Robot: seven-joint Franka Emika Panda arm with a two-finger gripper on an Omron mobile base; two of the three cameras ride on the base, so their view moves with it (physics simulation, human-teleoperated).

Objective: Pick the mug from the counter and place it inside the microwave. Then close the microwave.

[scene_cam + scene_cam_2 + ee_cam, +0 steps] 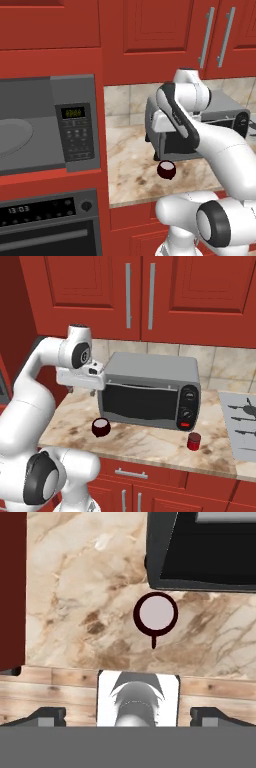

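light: even, bright, rendered | shadows: faint, soft | glare: slight sheen on arm | blur: mild softness, low resolution

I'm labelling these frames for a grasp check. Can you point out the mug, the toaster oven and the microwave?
mug (157,613): hand view, on its white inside seen from above.
toaster oven (142,400): right base view, on its dark door glass.
microwave (75,131): left base view, on its keypad panel.

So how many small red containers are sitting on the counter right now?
2. The mug stands near the counter's front edge, before the toaster oven's left corner. A small red jar stands before its right corner, by the knobs. Others may be hidden behind the oven.
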